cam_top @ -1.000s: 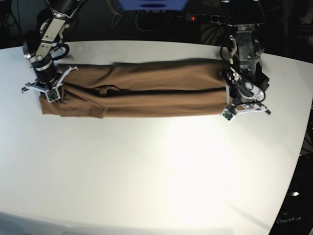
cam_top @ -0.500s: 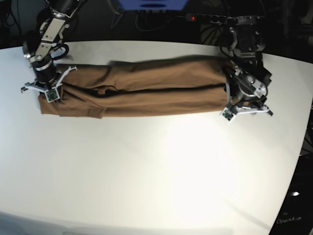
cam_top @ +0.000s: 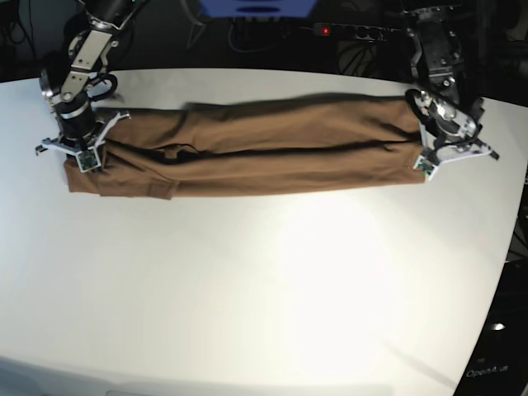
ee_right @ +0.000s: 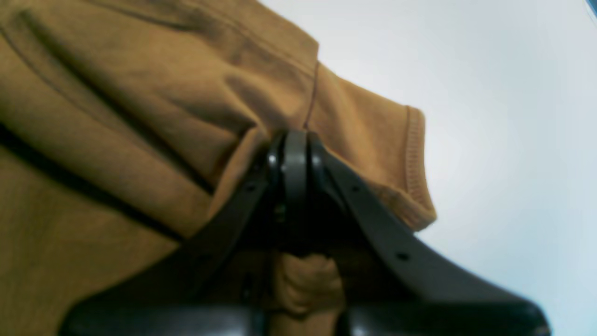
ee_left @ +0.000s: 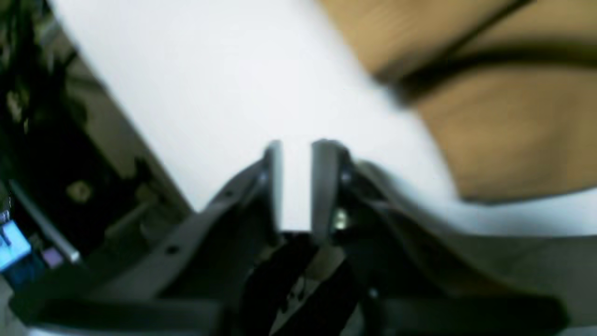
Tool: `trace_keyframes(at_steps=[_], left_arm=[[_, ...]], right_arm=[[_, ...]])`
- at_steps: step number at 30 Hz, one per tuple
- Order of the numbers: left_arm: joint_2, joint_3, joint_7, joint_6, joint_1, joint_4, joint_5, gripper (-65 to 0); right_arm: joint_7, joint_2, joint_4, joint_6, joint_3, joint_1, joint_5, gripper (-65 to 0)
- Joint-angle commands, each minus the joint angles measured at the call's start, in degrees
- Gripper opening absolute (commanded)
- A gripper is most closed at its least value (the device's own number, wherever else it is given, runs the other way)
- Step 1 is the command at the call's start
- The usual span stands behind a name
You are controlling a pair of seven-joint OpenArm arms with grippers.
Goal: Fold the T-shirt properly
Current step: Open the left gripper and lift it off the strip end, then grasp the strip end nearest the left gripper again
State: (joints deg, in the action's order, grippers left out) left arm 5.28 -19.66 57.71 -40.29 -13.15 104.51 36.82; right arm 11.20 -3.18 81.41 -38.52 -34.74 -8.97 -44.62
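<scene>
In my left wrist view, my left claw stood slightly apart over bare table, holding nothing, the T-shirt beside it. My right wrist view showed my right claw clamped on the T-shirt's sleeve. From base, the shirt lay long across the table.

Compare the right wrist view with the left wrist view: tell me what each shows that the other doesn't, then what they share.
Only the right wrist view: the right gripper shut on a bunched fold of the T-shirt, with a stitched sleeve hem hanging over the table.

Only the left wrist view: the left gripper with a narrow gap between its fingers, nothing between them, poised over bare white table beside the shirt's end; dark clutter past the table edge.

Both: tan-brown cloth, white tabletop.
</scene>
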Motion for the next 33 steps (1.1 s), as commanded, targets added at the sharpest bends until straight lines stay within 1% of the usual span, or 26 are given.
trace_keyframes(at_steps=[1,4,7,10,14,17,19,20,22,24,26,30,33], left_arm=[[0.22,-0.52,-0.09,0.29,0.62,0.77,-0.29,-59.1],[0.04,-2.36,1.50,0.29,0.62,0.85,-1.61,-59.4],[0.22,-4.03,3.96,0.29,0.62,1.29,-6.09,-59.3],[0.66,-5.17,6.77,0.29,0.97,1.38,-11.98,-59.3],[4.96,-7.81,9.94,0.29,4.40,1.38,-20.95,-59.3],[8.57,-11.94,16.35,0.29,8.62,1.38,-28.77,-59.3],[12.35,-14.41,22.15,0.29,11.17,0.68,-35.46,-59.3],[14.11,-15.28,22.29,0.29,12.14,-0.11,-39.59,-59.3],[16.39,-15.28,22.29,0.29,13.19,-4.42,-46.88,-59.3],[17.27,-15.28,22.29,0.29,13.81,-10.31,-52.16,-59.3],[17.36,-15.02,22.29,0.29,13.45,-15.23,-56.64,-59.3],[17.01,-9.66,22.29,0.29,12.49,-25.34,-65.43,-59.2],[17.10,-7.11,22.29,0.29,12.58,-29.56,-72.11,-59.2]], right_arm=[[-4.74,0.06,-0.40,-1.48,-0.12,-1.09,-3.86,-64.7],[-4.74,-0.03,-0.40,-1.48,-0.12,-1.18,-3.86,-64.7],[-4.74,-0.03,-0.40,-1.48,-0.12,-1.18,-3.86,-64.7],[-4.83,-0.03,-0.40,-1.48,-0.12,-1.18,-3.86,-64.7],[-4.83,-0.03,-0.48,-1.48,-0.20,-1.18,-3.95,-64.7],[-4.92,-0.03,-0.48,-1.48,-0.20,-1.18,-4.04,-64.7],[-4.92,-0.03,-0.48,-1.48,-0.38,-1.18,-4.04,-64.7],[-4.92,-0.03,-0.48,-1.48,-0.47,-1.27,-4.04,-64.7],[-4.92,0.06,-0.48,-1.48,-0.47,-1.27,-4.04,-64.7],[-4.92,0.06,-0.48,-1.48,-0.47,-1.27,-4.04,-64.7],[-4.92,0.15,-0.57,-1.48,-0.47,-1.27,-4.04,-64.7],[-4.92,0.32,-0.57,-1.48,-0.47,-2.06,-4.04,-64.7],[-4.92,0.32,-0.57,-1.48,-0.29,-2.06,-4.04,-64.7]])
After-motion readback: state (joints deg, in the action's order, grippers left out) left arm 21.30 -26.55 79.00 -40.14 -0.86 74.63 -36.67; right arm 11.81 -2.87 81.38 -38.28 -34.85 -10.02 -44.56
